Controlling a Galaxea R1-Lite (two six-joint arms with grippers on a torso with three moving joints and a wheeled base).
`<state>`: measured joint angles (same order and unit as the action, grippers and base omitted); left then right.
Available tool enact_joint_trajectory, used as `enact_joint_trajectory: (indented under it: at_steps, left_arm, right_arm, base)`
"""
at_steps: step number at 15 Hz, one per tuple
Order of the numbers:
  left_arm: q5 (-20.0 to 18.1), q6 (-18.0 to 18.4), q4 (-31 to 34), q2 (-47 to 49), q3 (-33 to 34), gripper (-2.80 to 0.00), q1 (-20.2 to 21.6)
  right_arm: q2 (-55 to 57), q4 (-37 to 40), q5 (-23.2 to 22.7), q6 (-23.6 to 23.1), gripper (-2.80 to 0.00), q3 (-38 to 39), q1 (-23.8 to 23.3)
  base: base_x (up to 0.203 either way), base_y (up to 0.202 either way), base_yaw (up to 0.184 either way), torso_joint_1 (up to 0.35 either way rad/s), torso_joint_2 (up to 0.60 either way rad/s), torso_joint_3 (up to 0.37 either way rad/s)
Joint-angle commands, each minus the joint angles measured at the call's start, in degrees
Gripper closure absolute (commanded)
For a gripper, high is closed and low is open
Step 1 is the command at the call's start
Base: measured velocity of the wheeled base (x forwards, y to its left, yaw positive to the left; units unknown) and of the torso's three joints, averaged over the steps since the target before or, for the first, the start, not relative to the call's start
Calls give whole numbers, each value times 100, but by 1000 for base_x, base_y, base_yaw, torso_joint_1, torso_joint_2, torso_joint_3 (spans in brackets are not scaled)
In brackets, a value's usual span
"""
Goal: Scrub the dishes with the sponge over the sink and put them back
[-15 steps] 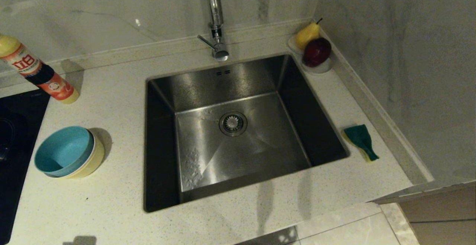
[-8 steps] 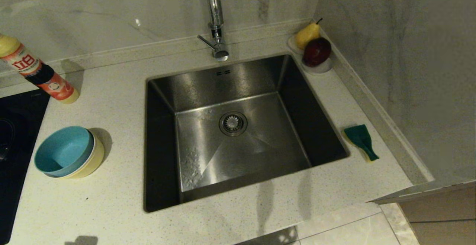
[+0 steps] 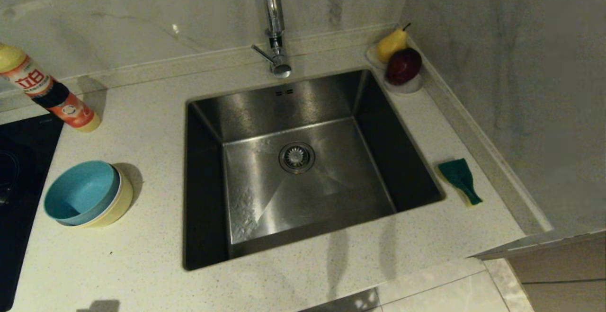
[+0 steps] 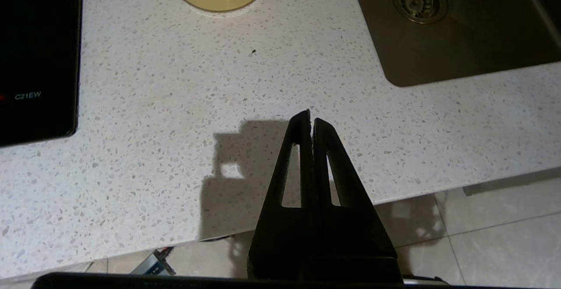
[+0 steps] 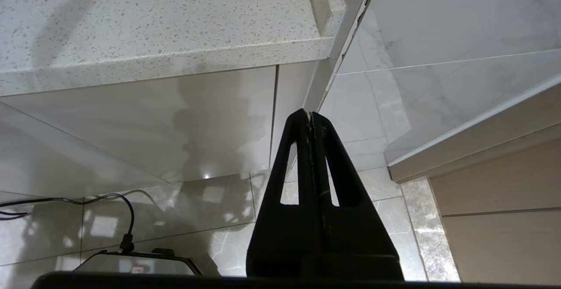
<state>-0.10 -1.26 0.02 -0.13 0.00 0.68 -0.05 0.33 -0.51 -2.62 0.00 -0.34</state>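
From the head view, the sponge lay green side up right of the sink, long axis running toward the counter's front-right; the blue bowl sat nested in the yellow bowl, left. Left wrist view: the left gripper was clenched, empty, over the countertop. Right wrist view: the right gripper was clenched, empty, below the counter edge.

Light blue bowl nested in yellow bowl; green-and-yellow sponge; brushed steel sink; white speckled tabletop; black claws.
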Motion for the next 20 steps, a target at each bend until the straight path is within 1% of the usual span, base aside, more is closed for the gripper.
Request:
enact_joint_trajectory:
  at_steps: [1,2,4,11,15,17,20]
  left_arm:
    - [5,2,10,22,9,0,2]
    - [18,44,32,31,2,0,10]
    - [15,-23,-2,22,9,0,2]
    - [10,-23,-2,22,9,0,8]
    - [10,-23,-2,22,9,0,2]
    - [10,-23,-2,22,9,0,2]
    - [10,-23,-2,22,9,0,2]
  right_arm:
    - [5,-6,-2,-2,0,0,-2]
    - [5,2,-2,-2,0,0,-2]
    - [5,-4,-2,-11,0,0,-2]
    - [5,2,-10,-46,0,0,-2]
    - [9,2,60,7,0,0,-2]
    - [14,-7,51,147,0,0,-2]
    - [14,-7,51,156,0,0,-2]
  base:
    - [0,0,0,0,0,0]
    - [0,0,0,0,0,0]
    - [0,0,0,0,0,0]
    - [0,0,0,0,0,0]
    - [0,0,0,0,0,0]
    - [0,0,0,0,0,0]
    - [0,0,0,0,0,0]
